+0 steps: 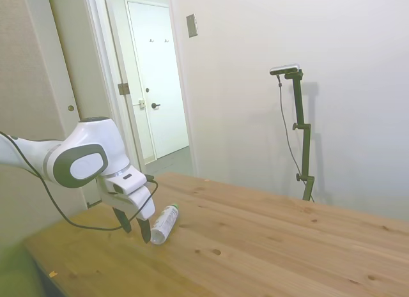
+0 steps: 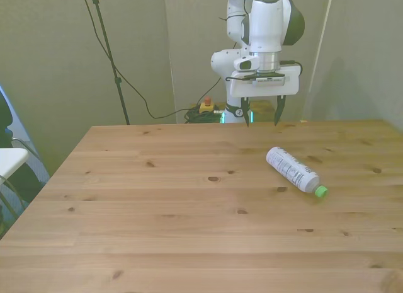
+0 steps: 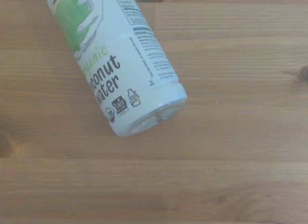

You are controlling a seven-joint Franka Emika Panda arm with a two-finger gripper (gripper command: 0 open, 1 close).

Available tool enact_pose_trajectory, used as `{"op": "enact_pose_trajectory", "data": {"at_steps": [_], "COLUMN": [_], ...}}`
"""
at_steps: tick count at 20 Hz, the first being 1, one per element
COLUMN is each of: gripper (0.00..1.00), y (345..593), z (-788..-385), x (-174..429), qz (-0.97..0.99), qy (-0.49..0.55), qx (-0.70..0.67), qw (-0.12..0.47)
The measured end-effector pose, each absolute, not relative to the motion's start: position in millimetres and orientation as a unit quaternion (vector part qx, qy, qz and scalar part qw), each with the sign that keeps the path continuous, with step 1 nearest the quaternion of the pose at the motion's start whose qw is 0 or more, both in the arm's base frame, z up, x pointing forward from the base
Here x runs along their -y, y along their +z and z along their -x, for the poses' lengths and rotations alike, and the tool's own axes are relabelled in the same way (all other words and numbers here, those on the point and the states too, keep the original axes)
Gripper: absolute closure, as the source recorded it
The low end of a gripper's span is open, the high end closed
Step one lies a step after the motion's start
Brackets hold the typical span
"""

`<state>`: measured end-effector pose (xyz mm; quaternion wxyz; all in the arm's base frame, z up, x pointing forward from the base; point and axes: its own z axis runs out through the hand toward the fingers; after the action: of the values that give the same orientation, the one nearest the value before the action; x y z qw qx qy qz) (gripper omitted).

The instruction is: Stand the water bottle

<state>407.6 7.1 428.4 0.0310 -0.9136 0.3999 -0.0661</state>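
Lying on its side on the table, the bottle sits toward the front view's right, its green cap pointing to the near right and its flat base to the far left. The white label with dark print wraps most of the body. In the side view the bottle rests near the table's left end, just beside the fingertips.

The gripper hangs above the wood beyond the bottle's base end — not touching it. Its two dark fingers point down and stand spread apart, released, with nothing between them. The side view shows the gripper low over the table, close to the bottle's base, fingertips clear of the surface as far as can be told.

The wrist view looks down on the bottle's base half — label print reading "coconut water", a green patch, small logos — lying at a slant across the wood planks.
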Motion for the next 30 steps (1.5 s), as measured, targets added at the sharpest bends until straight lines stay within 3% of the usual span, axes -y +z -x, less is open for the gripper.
{"op": "enact_pose_trajectory", "data": {"at_steps": [7, 15, 19, 25, 30], "gripper": [0.0, 0.0, 0.0, 0.0, 0.0], "y": [432, 471, 478, 464, 422], "z": [-423, -506, -545, -596, -620], "x": [-5, -43, -72, -114, -141], "qz": [0.925, 0.938, 0.941, 0.947, 0.953], "qy": [-0.073, -0.105, -0.121, -0.116, -0.091], "qx": [-0.373, -0.331, -0.316, -0.299, -0.287], "qw": [0.003, -0.001, -0.009, -0.013, -0.032]}}
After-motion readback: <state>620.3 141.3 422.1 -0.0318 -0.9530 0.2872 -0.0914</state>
